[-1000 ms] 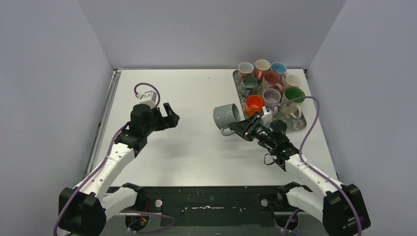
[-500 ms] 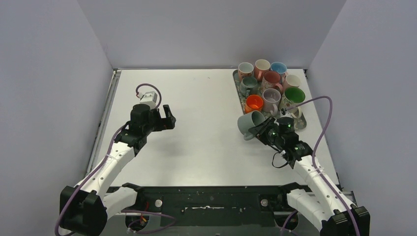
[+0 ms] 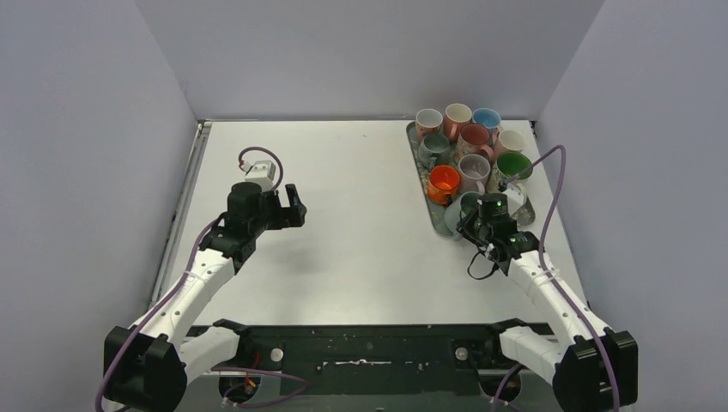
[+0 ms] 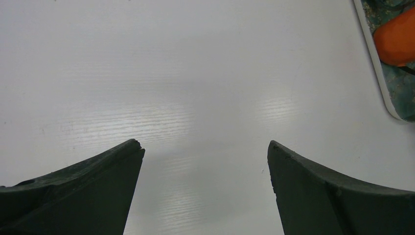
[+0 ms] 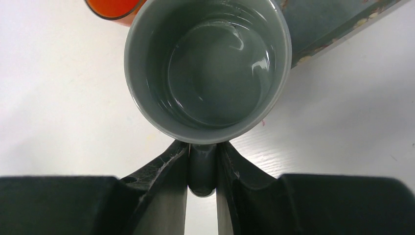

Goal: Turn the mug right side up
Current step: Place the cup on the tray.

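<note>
While the right hand (image 5: 202, 166) is clenched on the handle (image 5: 202, 175) of the grey mug (image 5: 208, 68), the mug sits directly ahead of its fingers (image 5: 161, 166). Its mouth faces the wrist camera, so it reads as upright or nearly so. Whether its base touches anything cannot be told. Ahead of the hand and to its left, the orange mug (image 5: 113, 7) stands just beside the grey rim. Ahead and to its right lies a corner of the tray (image 5: 333, 24), with bare tabletop (image 5: 58, 112) under the rest.

Hazards, as judged:
- (a) The base appears to lie over the tray's raised edge. A release there could leave the mug rocking or toppling onto its side.
- (b) A sideways correction toward the hand's left would strike the orange mug.
- (c) The grip bears only on the thin handle, so the body may swing about it if the wrist tilts.

The left hand (image 4: 205, 161), released and spread wide, holds nothing. It hangs over bare tabletop well apart from the mug and is not placed to steady it.
</note>
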Available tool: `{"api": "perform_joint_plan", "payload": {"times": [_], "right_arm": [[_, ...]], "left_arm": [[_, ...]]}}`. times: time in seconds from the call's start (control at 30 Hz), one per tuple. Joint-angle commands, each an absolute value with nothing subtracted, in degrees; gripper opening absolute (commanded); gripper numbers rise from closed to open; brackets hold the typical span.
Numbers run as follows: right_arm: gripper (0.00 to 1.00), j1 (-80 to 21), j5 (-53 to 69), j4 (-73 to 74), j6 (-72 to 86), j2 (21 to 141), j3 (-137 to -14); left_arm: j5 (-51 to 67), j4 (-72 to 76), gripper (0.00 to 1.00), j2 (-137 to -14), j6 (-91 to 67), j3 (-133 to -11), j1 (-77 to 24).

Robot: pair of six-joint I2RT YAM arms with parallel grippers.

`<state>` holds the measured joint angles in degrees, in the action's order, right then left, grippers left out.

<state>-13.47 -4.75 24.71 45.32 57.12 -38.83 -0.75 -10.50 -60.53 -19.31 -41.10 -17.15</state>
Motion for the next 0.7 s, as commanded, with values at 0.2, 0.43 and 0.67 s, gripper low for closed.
{"api": "perform_joint_plan", "payload": {"times": [0.2, 0.43, 0.67], "right_arm": [[0.00, -12.74, -14.16, 5.90, 40.59, 63.25, -39.85], [0.00, -12.64, -15.91, 3.92, 40.33, 66.88, -39.12], [0.00, -12.44, -16.65, 4.07, 41.18, 69.82, -38.68]], "left_arm": [[-0.24, -8.87, 0.97, -58.54, -18.11, -41.03, -16.79], [-0.26, -8.86, 0.97, -58.84, -18.10, -41.22, -16.70], [-0.60, -8.88, 0.98, -58.75, -18.11, -41.12, -16.70]]}}
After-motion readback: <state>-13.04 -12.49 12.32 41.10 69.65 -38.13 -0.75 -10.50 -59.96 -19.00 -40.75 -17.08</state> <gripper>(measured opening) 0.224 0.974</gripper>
